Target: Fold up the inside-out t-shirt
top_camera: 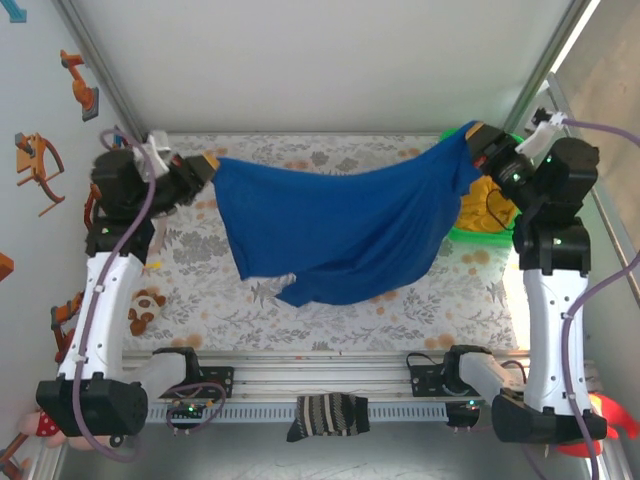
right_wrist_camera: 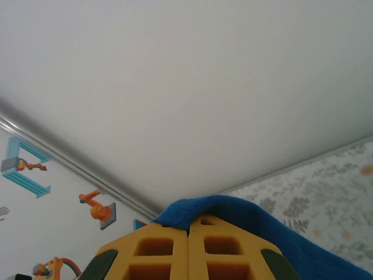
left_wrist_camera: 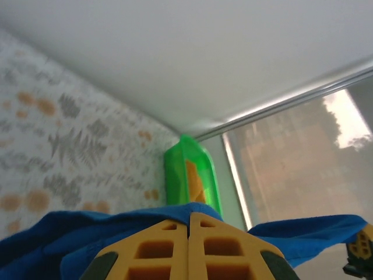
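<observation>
The royal-blue inside-out t-shirt (top_camera: 345, 225) hangs stretched in the air between both arms, sagging in the middle above the floral table cover. My left gripper (top_camera: 207, 166) is shut on its left corner; blue cloth (left_wrist_camera: 116, 224) shows pinched between the closed yellow fingers (left_wrist_camera: 151, 248). My right gripper (top_camera: 476, 135) is shut on the shirt's right corner, high at the back right. In the right wrist view a fold of the blue cloth (right_wrist_camera: 233, 213) drapes over the closed yellow fingers (right_wrist_camera: 224, 251). The shirt's lower edge dangles toward the table's middle.
A green bin (top_camera: 490, 225) holding a mustard-yellow garment (top_camera: 482, 200) stands at the right edge, also seen as the green bin (left_wrist_camera: 189, 175). A dark striped sock (top_camera: 328, 415) lies on the front rail. A small plush toy (top_camera: 147, 310) sits by the left arm.
</observation>
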You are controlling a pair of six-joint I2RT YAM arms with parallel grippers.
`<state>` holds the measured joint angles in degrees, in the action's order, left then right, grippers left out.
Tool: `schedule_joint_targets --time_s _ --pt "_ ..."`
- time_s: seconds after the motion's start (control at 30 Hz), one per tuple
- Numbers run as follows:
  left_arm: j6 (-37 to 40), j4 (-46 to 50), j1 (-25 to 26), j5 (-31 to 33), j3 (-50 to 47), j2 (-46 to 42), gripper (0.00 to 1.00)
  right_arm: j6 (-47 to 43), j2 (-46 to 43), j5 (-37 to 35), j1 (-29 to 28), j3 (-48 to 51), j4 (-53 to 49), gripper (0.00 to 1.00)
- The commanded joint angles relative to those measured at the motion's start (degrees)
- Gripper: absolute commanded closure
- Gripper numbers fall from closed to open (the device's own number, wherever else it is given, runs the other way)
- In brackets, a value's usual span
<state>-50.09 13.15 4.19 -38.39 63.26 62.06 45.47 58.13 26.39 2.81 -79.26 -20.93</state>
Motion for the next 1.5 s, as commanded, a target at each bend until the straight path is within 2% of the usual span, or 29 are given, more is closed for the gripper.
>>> schedule_joint_targets --time_s 0.0,0.17,0.33,0.43,0.5,0.57,0.7,1.0,1.47 --pt "5.1 5.2 5.8 8.0 -5.5 -1.5 1.0 0.6 -1.8 0.1 -0.1 9.4 1.7 1.0" --pt "6.6 3.8 13.8 13.5 -10.9 5.6 0.98 -2.2 -2.5 -4.2 -3.1 23.5 2.5 1.0" --pt "8.9 0.9 20.2 16.6 -8.7 15.6 0.9 -3.1 -1.0 -6.6 -4.8 31.0 5.1 1.0" --pt "10.7 0.6 22.8 17.5 -6.0 20.9 0.81 -3.9 0.0 -7.2 -5.3 32.6 5.4 1.0" --pt "12.0 0.7 24.4 18.6 -4.6 23.7 0.68 -4.4 0.2 -7.6 -5.4 33.0 5.2 1.0" --pt "12.8 1.1 25.1 19.5 -4.2 25.1 0.6 -5.0 0.2 -7.9 -5.4 33.0 4.7 1.0" --pt "15.4 2.7 26.0 24.7 -5.4 23.7 0.49 -6.0 -0.1 -8.5 -5.4 32.7 3.6 1.0" --pt "21.3 6.1 27.1 35.4 -10.4 18.1 0.4 -5.8 0.7 -8.2 -5.4 32.5 4.5 1.0" --pt "22.8 3.2 31.8 34.9 -11.7 14.2 0.39 -5.5 1.1 -8.6 -5.5 32.1 4.3 1.0"
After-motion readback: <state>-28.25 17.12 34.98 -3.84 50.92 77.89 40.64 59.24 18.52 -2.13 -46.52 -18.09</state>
